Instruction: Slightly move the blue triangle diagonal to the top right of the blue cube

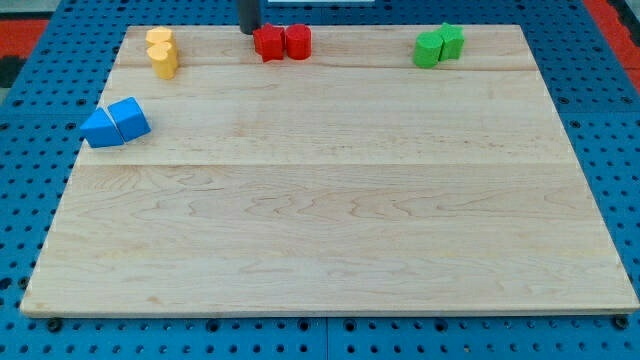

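The blue triangle [101, 130] lies at the board's left edge, touching the blue cube [131, 117], which sits just to its upper right. My tip [248, 32] rests at the view's top, just left of the red blocks. It is far to the upper right of both blue blocks and touches neither of them. Only the lower part of the rod shows.
Two yellow blocks [163, 52] stand together at the top left. Two red blocks [282, 43] sit side by side at the top middle. Two green blocks [439, 45] sit at the top right. The wooden board [330, 220] lies on a blue pegboard.
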### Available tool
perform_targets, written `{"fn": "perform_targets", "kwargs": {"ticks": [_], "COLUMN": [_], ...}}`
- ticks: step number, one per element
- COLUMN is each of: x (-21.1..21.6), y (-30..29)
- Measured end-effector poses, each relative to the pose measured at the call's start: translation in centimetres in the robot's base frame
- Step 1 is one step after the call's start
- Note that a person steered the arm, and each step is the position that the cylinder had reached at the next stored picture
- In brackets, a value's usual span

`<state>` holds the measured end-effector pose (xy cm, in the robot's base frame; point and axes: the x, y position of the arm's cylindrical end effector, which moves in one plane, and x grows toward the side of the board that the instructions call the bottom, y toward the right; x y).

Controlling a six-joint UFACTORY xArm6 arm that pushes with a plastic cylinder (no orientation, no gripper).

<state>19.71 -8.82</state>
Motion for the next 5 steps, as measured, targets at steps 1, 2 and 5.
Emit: {"fn": "perform_targets", "kwargs": {"ticks": [1, 2, 5], "x": [2.6, 4.9, 6.4], "y": [1.8, 3.2, 5.3]}}
